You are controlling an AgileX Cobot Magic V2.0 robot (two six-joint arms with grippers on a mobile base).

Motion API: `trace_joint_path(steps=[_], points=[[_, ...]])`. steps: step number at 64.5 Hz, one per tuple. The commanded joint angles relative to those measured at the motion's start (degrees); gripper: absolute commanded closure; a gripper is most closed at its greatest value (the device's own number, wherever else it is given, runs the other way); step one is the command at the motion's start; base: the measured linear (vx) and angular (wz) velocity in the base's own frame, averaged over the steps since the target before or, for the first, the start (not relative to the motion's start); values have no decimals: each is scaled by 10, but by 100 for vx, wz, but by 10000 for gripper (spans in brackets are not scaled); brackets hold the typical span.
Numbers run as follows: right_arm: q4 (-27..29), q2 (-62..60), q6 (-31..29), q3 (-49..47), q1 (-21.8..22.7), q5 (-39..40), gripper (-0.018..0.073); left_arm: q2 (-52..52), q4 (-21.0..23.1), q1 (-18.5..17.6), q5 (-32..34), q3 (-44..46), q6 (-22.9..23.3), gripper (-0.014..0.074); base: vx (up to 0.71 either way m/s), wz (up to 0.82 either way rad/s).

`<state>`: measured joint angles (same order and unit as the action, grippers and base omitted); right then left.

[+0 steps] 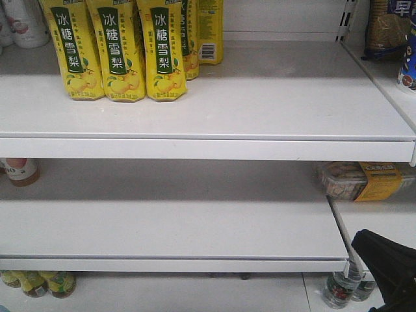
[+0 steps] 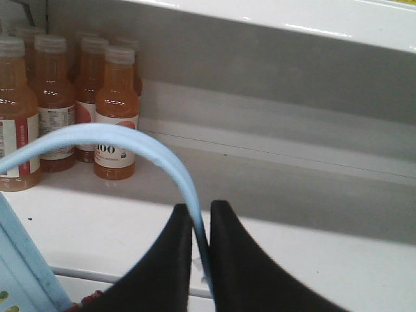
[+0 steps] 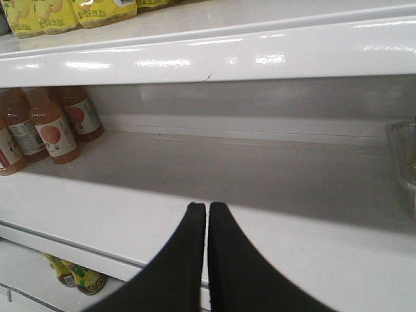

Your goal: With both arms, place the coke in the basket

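White shelves [image 1: 195, 110] filling view; left gripper [image 2: 200, 227] pinching basket handle [image 2: 130, 140] to carry; right gripper [image 3: 207, 224] closed, empty; no coke visible.

- The yellow drink cartons [image 1: 118, 49] on the top shelf carry vertical white Chinese characters, 冰糖雪梨, on a dark green strip.
- An orange juice bottle [image 2: 116, 114] shows "100" on its white label.
- Other labels are too blurred to read.
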<state>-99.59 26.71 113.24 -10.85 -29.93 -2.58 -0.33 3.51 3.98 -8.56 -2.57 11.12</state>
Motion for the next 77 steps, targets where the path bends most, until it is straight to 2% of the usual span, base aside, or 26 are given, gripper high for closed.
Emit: trace_joint_path(steps=[1,50,54,57,63,71,74,77], points=[[-32,2,-4,-15,1,-10,564,-12,-23,1,93,3,-20,603,0,0],[-34,2,-6,-15,1,-10,564,-12,-23,1,93,3,-20,603,0,0],[-22,2,-6,-15,1,-11,564,-12,-23,1,93,3,-20,603,0,0],[13,2,-6,-15,1,-12,564,-12,-23,1,93,3,-20,603,0,0],[140,2,-19,-15,1,-26,564,-12,-23,1,93,3,-20,603,0,0],[354,2,-76,-15,1,-120,564,-12,-23,1,93,3,-20,603,0,0],[414,2,-97,-15,1,-155,564,-12,-23,1,93,3,-20,603,0,0],[449,2,-114,-15,1,-175,564,-12,-23,1,93,3,-20,603,0,0]])
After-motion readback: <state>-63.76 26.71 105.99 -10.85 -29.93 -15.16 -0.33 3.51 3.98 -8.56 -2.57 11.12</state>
